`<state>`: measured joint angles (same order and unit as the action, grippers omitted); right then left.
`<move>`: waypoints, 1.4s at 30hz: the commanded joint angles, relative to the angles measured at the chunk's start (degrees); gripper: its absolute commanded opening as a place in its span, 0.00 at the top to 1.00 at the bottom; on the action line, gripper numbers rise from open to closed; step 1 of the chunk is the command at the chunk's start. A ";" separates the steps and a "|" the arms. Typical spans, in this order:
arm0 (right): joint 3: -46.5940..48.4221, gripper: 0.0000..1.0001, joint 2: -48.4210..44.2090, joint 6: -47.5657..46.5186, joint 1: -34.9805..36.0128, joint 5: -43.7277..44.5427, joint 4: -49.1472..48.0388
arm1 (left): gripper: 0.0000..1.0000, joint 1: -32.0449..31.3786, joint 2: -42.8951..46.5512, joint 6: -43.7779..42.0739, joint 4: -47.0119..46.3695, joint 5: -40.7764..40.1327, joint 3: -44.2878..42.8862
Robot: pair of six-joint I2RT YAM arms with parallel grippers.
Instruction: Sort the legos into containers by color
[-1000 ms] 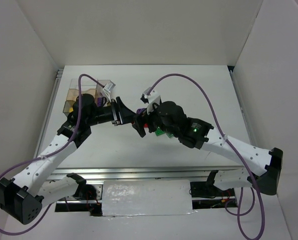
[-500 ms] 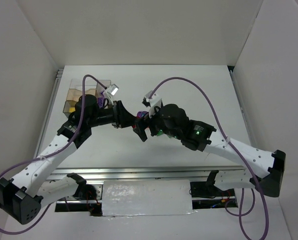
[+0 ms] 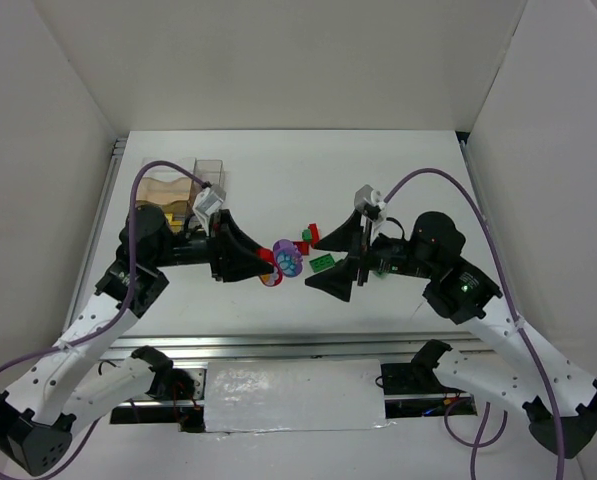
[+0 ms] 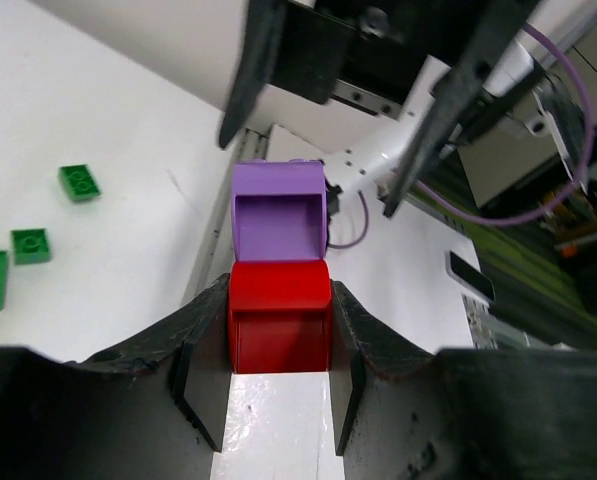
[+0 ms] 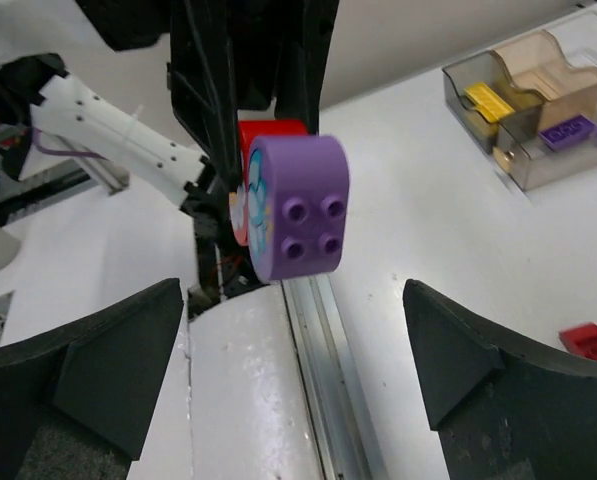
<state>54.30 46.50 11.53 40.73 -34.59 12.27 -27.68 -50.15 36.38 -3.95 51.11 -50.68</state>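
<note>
Purple brick [image 4: 278, 215] stuck onto a red brick [image 4: 278, 325] clamped in the left gripper [image 4: 278, 300]; right gripper [image 3: 330, 260] gapes wide opposite, should grip purple squarely, pull straight off

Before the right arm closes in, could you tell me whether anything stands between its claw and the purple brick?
Nothing visible does. The right claw, open, faces the purple brick across an open gap; the red brick joined to it sits behind, gripped by the left claw.
</note>
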 commanded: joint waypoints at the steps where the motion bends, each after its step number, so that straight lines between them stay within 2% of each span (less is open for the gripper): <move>1: 1.24 0.02 2.36 5.42 -0.21 -6.10 -8.75 | 1.00 -0.27 2.51 0.01 -10.12 8.56 0.93; 8: 3.18 0.08 9.13 12.63 -0.21 -13.66 -21.84 | 1.00 -0.36 2.60 -0.44 -8.97 10.06 0.49; 11: 2.65 0.24 11.06 16.32 -0.13 -17.17 -27.81 | 1.00 -0.44 1.99 -0.96 -8.36 9.27 0.40; 12: 2.30 0.49 11.15 17.20 -0.04 -17.61 -29.31 | 1.00 -0.36 1.73 -1.13 -8.01 9.27 0.23; 13: 1.86 0.84 11.24 18.08 -0.12 -19.10 -32.19 | 1.00 -0.36 1.11 -1.31 -7.14 8.83 0.05; 14: 0.81 1.00 10.98 18.18 -0.21 -19.11 -32.48 | 1.00 -0.44 0.93 -2.97 -5.91 8.05 -0.38; 15: -0.07 1.00 10.28 16.70 -0.30 -18.42 -32.84 | 1.00 -0.44 0.85 -4.11 -3.98 6.65 -1.78; 16: -0.95 1.00 8.19 14.86 -1.43 -14.15 -30.66 | 1.00 -0.27 1.02 -5.34 2.21 4.11 -2.93; 18: -4.37 1.00 5.46 13.26 -4.24 -7.11 -28.45 | 1.00 -0.01 1.63 -10.18 11.46 -8.87 -7.83; 19: -5.51 1.00 5.18 13.78 -8.78 -2.55 -27.84 | 1.00 0.26 1.55 -10.89 19.07 -14.49 -9.51; 20: -6.57 1.00 5.27 14.30 -10.74 -0.24 -26.44 | 1.00 1.30 1.20 -12.37 22.72 -23.25 -12.58; 21: -6.40 1.00 6.31 14.31 -12.33 1.96 -24.51 | 1.00 2.01 0.85 -12.47 25.45 -27.25 -13.74; 23: -5.88 1.00 7.28 15.44 -14.45 11.79 -19.67 | 1.00 5.42 -0.38 -12.30 31.35 -34.37 -15.93; 25: -6.31 1.00 8.78 15.72 -14.45 14.19 -19.65 | 1.00 7.89 -1.70 -12.12 34.95 -37.22 -16.82; 33: -8.33 1.00 9.31 20.37 -14.28 15.08 -21.07 | 1.00 18.71 -10.92 -6.77 38.31 -55.22 -21.56; 36: -9.30 1.00 6.86 20.81 -13.75 15.95 -19.31 | 1.00 21.43 -15.49 0.41 38.31 -63.05 -25.61; 39: -10.35 1.00 4.04 22.22 -12.87 15.61 -18.60 | 1.00 26.78 -21.20 6.57 33.40 -64.47 -27.01; 42: -11.15 1.00 1.23 23.10 -11.82 14.73 -17.29 | 1.00 29.78 -30.42 9.23 27.97 -63.68 -29.12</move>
<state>43.77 50.87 33.15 27.70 -19.86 -4.69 -0.62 -74.56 39.46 31.11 -9.23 -77.58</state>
